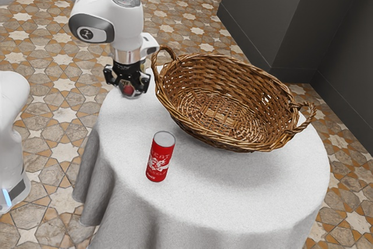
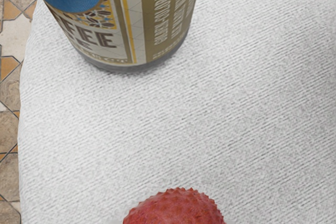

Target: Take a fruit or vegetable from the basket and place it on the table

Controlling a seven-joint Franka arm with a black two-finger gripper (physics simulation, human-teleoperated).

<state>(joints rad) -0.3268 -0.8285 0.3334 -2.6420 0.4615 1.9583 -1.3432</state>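
My gripper pinches the red fruit. Its height is unclear: I should lower gently, clear of the jar, then release.

The letters "EAT" stand on the red can, and "FEE" on the olive, cream and blue container.

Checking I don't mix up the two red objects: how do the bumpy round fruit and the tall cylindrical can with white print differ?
The fruit is roundish, the can a tall cylinder. The fruit's skin is bumpy, the can's side smooth and printed. The fruit is at the end effector, the can stands upright apart from it. Both are red.
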